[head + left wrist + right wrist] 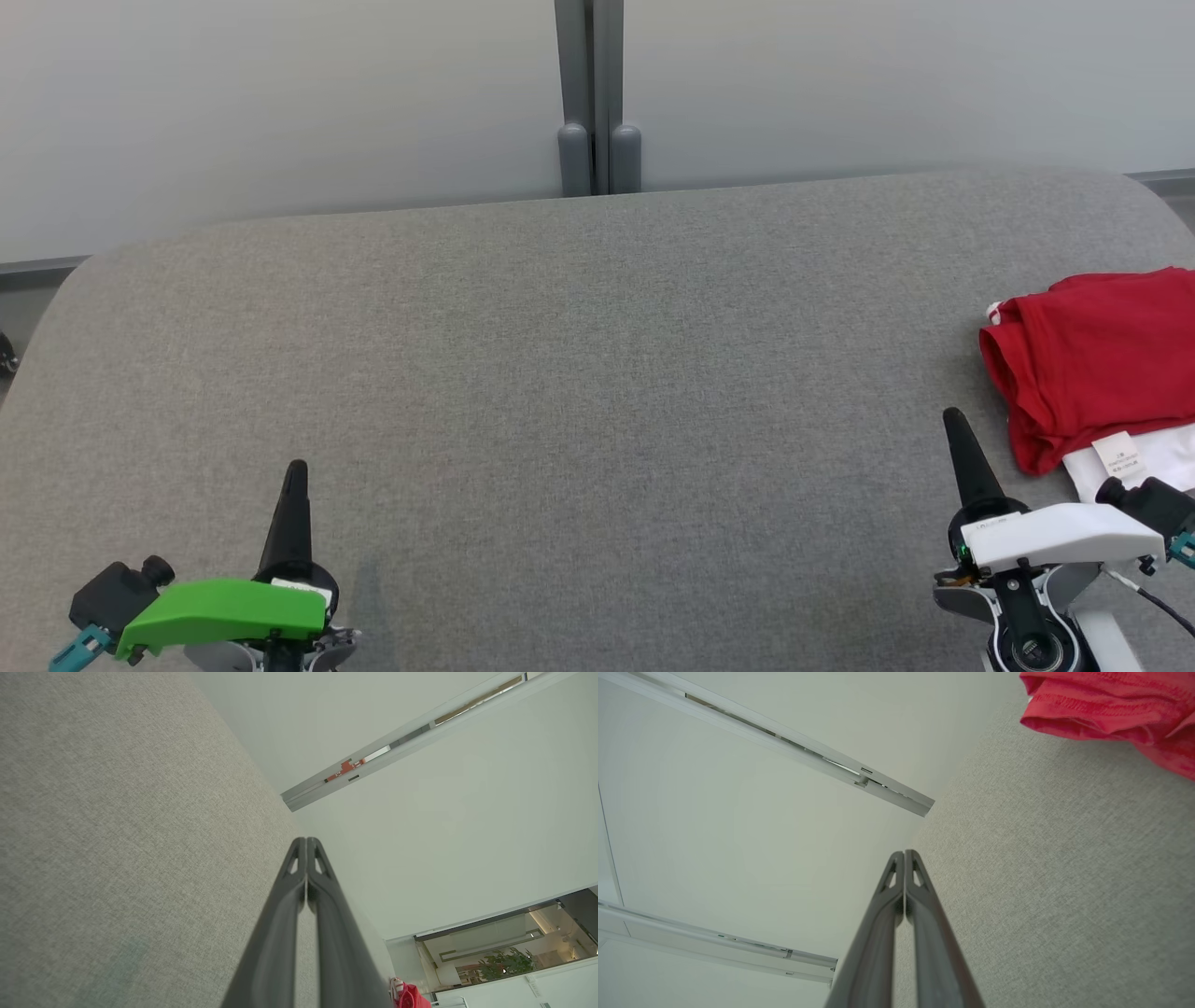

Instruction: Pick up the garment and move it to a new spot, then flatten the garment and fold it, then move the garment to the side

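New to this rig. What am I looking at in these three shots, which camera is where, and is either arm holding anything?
This is a wheeled robot with two arms. The wide shot is from its head camera, looking down at a grey fabric surface. The left gripper, green cover, is at lower left; the right gripper, white cover, at lower right. The other two shots come from a camera on each wrist, looking along that arm's two dark fingers. In both, the fingers are pressed together with nothing between them, so nothing is held. A red and white garment lies folded at the surface's right edge, beside the right gripper, whose fingers are clear of it.
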Robot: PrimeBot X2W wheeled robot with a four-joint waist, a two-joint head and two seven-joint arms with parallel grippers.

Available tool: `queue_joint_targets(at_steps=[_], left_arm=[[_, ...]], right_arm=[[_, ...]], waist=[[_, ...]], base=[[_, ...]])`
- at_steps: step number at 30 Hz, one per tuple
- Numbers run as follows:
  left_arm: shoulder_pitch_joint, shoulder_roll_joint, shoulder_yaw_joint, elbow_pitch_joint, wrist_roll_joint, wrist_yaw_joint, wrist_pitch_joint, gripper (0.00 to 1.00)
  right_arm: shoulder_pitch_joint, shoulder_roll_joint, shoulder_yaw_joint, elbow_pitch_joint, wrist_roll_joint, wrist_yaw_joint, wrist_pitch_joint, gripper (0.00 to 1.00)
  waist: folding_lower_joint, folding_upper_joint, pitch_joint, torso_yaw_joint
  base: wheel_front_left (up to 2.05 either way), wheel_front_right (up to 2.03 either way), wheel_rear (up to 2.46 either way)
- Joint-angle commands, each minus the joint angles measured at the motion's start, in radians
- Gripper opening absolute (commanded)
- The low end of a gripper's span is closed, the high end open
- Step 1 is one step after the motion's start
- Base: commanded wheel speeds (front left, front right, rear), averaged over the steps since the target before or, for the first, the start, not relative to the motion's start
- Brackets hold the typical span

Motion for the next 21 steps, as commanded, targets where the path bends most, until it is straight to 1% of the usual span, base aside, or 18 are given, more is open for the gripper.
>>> queue_joint_targets(at_steps=[1, 21], left_arm=[[-0.028, 0.008, 0.010, -0.006, -0.026, -0.009, 0.008, 0.00], [-0.053, 0.008, 0.052, 0.016, -0.197, -0.019, 0.060, 0.00]], right_arm=[[-0.022, -0.004, -0.006, -0.006, 0.028, -0.001, 0.007, 0.00], [-0.031, -0.003, -0.035, 0.006, 0.203, -0.001, 0.058, 0.00]], waist=[[0.0000, 0.0000, 0.000, 0.000], [0.0000, 0.0000, 0.003, 0.003]], base=[[0.00, 0.00, 0.00], [0.00, 0.00, 0.00]])
